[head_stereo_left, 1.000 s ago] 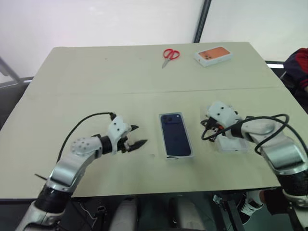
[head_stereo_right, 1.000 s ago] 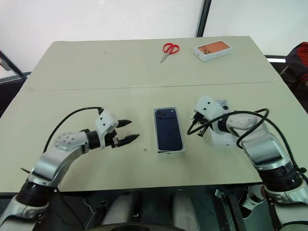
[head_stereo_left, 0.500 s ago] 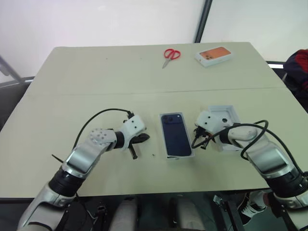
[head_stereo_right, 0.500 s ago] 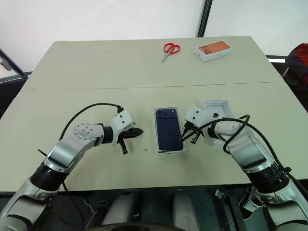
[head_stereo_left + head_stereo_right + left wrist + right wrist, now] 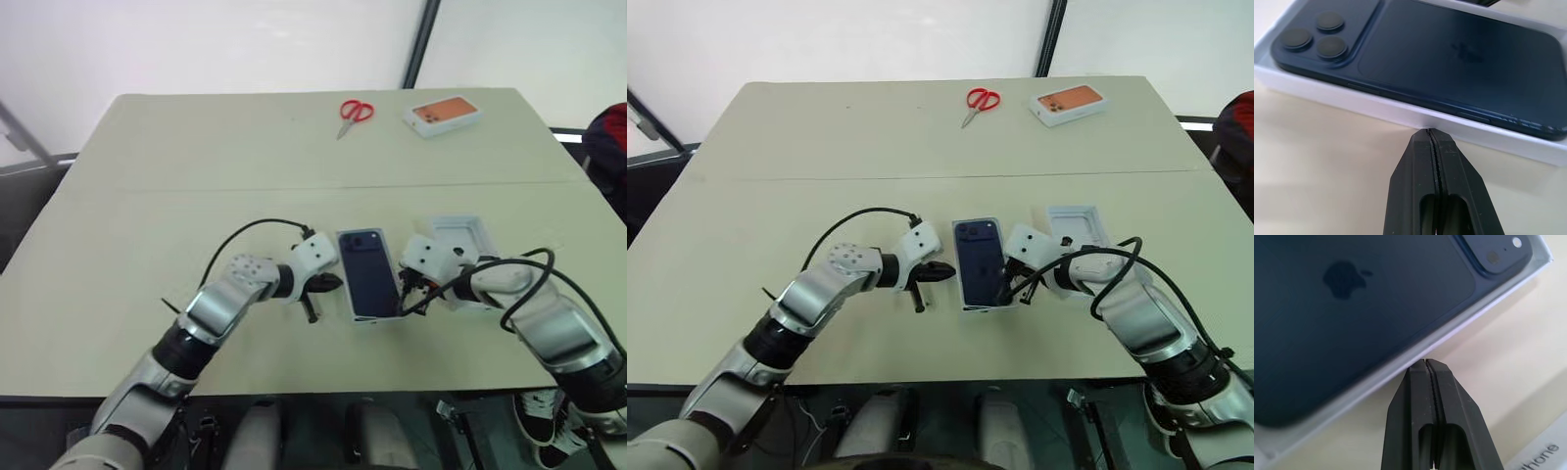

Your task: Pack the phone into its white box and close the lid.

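Observation:
The dark blue phone point(image 5: 370, 274) lies back up inside the white box point(image 5: 1352, 100) at the middle of the table. My left gripper point(image 5: 333, 283) is shut and empty, with its tips point(image 5: 1428, 132) right at the box's left wall. On the other side, my right gripper point(image 5: 402, 294) is also shut and empty, its tips point(image 5: 1425, 363) against the box's right wall point(image 5: 1400, 367). The lid point(image 5: 456, 235) lies just right of the box with its plain white inside up, behind my right wrist.
Red scissors point(image 5: 353, 111) and a white box with an orange picture point(image 5: 446, 115) lie at the table's far edge. The table's near edge runs just below both arms.
My left gripper has shut and swung right, up to the box's left wall. The right gripper has come off the lid and closer to the box's right wall.

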Action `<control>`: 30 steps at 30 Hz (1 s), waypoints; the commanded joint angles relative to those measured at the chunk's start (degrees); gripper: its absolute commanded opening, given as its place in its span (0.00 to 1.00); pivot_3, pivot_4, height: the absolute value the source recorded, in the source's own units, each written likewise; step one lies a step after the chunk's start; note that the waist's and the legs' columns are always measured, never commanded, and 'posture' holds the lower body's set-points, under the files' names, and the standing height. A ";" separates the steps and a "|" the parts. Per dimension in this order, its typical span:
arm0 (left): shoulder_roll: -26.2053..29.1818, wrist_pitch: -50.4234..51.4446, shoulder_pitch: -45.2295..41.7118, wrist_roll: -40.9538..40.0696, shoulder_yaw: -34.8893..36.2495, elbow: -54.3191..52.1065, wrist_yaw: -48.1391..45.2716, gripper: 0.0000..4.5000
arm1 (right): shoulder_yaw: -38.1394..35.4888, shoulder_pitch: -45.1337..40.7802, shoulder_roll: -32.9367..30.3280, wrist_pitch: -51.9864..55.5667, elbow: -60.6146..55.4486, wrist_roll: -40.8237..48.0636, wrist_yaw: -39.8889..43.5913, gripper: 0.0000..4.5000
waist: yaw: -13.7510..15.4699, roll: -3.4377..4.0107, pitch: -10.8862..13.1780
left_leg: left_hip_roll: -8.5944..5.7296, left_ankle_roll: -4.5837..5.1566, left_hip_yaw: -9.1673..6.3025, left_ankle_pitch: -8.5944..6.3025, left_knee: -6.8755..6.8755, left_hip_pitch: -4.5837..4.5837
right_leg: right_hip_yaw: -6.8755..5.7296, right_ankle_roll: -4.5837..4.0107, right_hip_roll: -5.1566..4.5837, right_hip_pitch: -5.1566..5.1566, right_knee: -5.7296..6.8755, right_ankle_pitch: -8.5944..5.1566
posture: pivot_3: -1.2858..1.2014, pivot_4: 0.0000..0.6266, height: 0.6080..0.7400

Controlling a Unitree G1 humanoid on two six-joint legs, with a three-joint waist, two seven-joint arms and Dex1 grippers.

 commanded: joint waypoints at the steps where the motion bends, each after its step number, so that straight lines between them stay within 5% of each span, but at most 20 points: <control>1: -3.23 -2.65 -3.50 1.21 -1.56 1.86 -0.17 0.01 | -2.40 0.30 -1.26 -0.97 -1.30 0.27 0.49 0.00 | 0.06 0.00 0.00 | -0.02 0.00 -0.01 0.00 0.01 0.00 | -0.01 0.00 0.00 0.00 0.01 0.00 | 0.52 0.24 1.00; 15: -6.88 -6.34 -6.77 3.70 -1.38 8.56 -1.61 0.01 | -4.00 2.09 -3.64 -1.87 -0.68 -0.58 1.12 0.00 | -0.02 0.01 0.00 | -0.04 0.00 0.02 0.00 0.04 0.01 | 0.01 0.01 0.02 -0.01 0.05 0.00 | 0.52 0.24 1.00; 23: -2.59 -7.19 -5.39 2.65 2.65 4.80 -3.30 0.01 | -9.39 0.43 -7.14 -2.36 -0.74 1.27 3.69 0.00 | -0.09 0.01 0.00 | -0.01 0.00 0.01 0.00 0.05 0.00 | 0.01 0.01 0.02 -0.02 0.06 -0.01 | 0.52 0.24 1.00; 26: 0.23 -8.03 -3.74 1.09 5.71 2.19 -4.60 0.00 | -12.67 -0.56 -8.71 -0.23 -1.18 4.69 6.67 0.19 | -0.37 0.01 0.00 | 0.04 0.00 0.01 0.00 0.02 0.02 | 0.01 0.01 0.05 -0.02 0.06 -0.01 | 0.52 0.24 1.00; 30: 4.52 -13.21 1.06 -1.79 10.64 -1.95 -7.52 0.00 | -14.88 -3.06 -7.91 8.24 -1.13 8.65 6.52 0.61 | -0.65 0.02 -0.01 | 0.10 0.00 0.02 0.00 0.00 0.03 | 0.02 0.01 0.07 -0.02 0.06 -0.01 | 0.52 0.24 1.00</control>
